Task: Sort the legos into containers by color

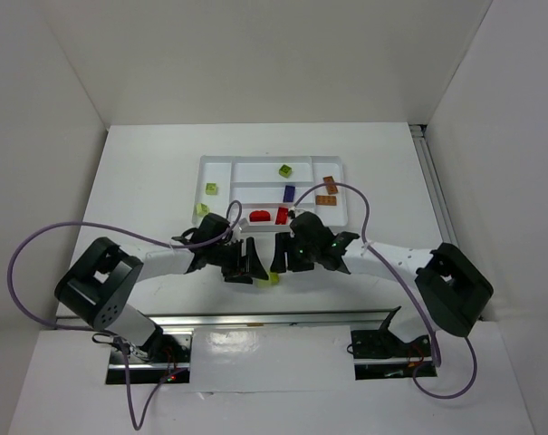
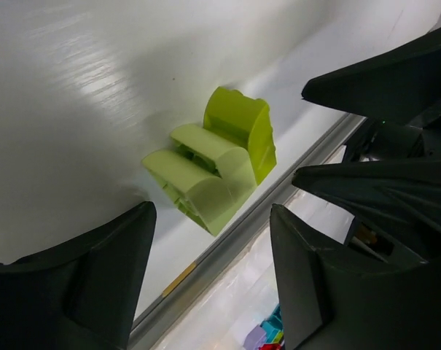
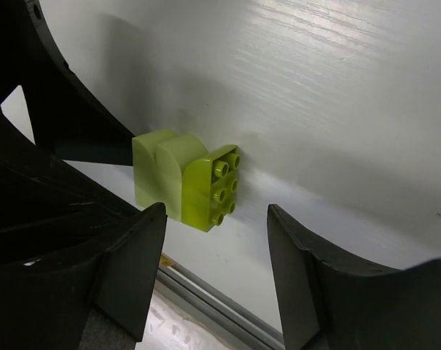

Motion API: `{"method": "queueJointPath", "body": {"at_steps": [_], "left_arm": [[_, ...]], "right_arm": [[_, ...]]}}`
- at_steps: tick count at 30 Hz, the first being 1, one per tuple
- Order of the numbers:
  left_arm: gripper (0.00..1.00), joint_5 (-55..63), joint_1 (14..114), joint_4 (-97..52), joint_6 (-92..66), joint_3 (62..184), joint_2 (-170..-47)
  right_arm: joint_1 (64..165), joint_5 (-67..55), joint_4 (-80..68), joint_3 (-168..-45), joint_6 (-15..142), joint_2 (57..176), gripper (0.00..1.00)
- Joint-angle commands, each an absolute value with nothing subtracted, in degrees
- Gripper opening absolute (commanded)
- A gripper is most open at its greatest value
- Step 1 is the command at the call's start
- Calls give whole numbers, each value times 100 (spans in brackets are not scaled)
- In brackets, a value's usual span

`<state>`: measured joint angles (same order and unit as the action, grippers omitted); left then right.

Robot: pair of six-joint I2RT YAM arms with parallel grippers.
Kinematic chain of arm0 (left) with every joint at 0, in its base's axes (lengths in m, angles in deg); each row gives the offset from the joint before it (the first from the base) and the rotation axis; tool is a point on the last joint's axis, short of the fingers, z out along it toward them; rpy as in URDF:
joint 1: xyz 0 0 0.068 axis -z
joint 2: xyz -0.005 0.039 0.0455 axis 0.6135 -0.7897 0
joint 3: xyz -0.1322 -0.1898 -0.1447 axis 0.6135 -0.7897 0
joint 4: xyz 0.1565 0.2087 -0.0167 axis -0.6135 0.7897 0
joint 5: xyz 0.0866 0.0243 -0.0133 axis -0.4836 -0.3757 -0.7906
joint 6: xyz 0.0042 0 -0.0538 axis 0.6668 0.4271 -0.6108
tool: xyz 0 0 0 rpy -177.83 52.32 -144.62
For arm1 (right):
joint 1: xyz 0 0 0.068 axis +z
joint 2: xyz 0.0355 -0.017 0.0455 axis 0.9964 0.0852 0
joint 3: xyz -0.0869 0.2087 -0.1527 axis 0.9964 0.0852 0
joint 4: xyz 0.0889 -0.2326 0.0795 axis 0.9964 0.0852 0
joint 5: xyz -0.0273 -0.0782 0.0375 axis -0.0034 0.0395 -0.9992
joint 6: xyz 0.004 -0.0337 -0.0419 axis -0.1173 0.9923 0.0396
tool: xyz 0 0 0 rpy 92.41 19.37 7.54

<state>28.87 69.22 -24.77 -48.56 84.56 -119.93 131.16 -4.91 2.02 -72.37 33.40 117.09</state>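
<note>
A lime and pale yellow-green lego [image 1: 269, 278] lies on its side on the table near the front edge, between my two grippers. It shows in the left wrist view [image 2: 213, 168] and, studs sideways, in the right wrist view [image 3: 184, 179]. My left gripper [image 1: 244, 267] [image 2: 213, 277] is open and empty, just short of it. My right gripper [image 1: 288, 263] [image 3: 216, 270] is open and empty, close on the other side. The white tray [image 1: 221, 169] holds lime legos [image 1: 285, 169] [image 1: 212, 188], red ones [image 1: 260, 216], a dark blue one [image 1: 289, 192] and brown-orange ones [image 1: 329, 184].
Another lime lego [image 1: 201, 209] sits at the tray's left edge. The metal rail of the table's front edge [image 2: 227, 255] [image 3: 227, 310] runs just in front of both grippers. The right gripper's fingers [image 2: 395, 197] fill the right of the left wrist view.
</note>
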Motion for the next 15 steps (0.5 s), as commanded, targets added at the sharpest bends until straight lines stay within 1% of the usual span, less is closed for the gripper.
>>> {"method": "queueJointPath", "body": {"at_steps": [1,3,4,6,10,11,13,14,15], "left_arm": [[74,2814,6975,-2654,-4871,8602,-12226],[73,2709,6975,-2549,-4871,8602,-12227],[68,2595,6975,-2470,-4871,8602,-12227],[65,2489,6975,-2409,-4871,8602,-12087],[53,2234,6975,-2215,-4810,8602,-11972],[47,2234,6975,-2136,-4809,8602,-11972],[40,2234,6975,-2136,-4809,8602,-11972],[31,2234,6975,-2136,-4809,8602,-12033],[25,2234,6975,-2136,-4809,8663,-12033]], "right_arm": [[13064,-649,-117,-7185,3459,11822,64],[13064,-702,-117,-7185,3459,11988,64],[13064,-702,-117,-7185,3459,11989,64],[13064,-772,-240,-7185,3459,12050,64],[13064,-887,-302,-7185,3512,12243,60],[13064,-948,-302,-7185,3512,12296,55],[13064,-948,-364,-7185,3512,12296,52],[13064,-1000,-433,-7185,3512,12296,47],[13064,-1001,-434,-7185,3512,12296,46]]}}
